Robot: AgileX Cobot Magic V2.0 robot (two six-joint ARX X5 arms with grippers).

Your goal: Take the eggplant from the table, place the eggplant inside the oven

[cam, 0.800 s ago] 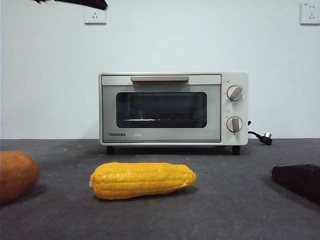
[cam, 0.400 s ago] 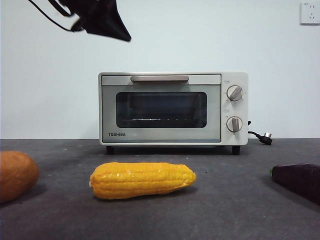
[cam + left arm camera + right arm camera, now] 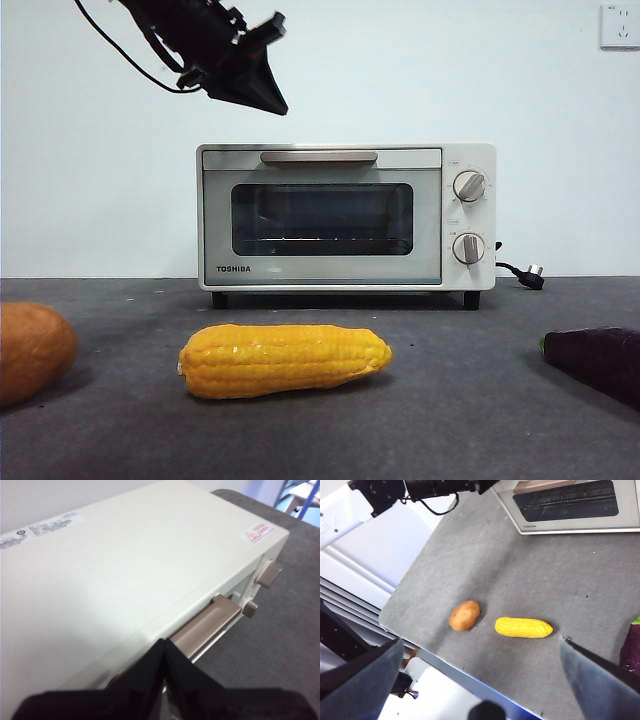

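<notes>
Currently I see left gripper (image 3: pixel 272 95) pinched closed, empty, above oven (image 3: pixel 345 216) handle (image 3: pixel 205 626), right gripper (image 3: pixel 480 680) spread wide, eggplant (image 3: pixel 598 360) lying on table (image 3: pixel 450 420).

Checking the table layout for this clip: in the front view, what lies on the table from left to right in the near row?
Orange-brown vegetable at the left edge → corn cob in the middle → eggplant, cut off by the right edge. The oven stands behind them with its door closed; the left claw, jaws shut, hangs above its top left corner.
</notes>
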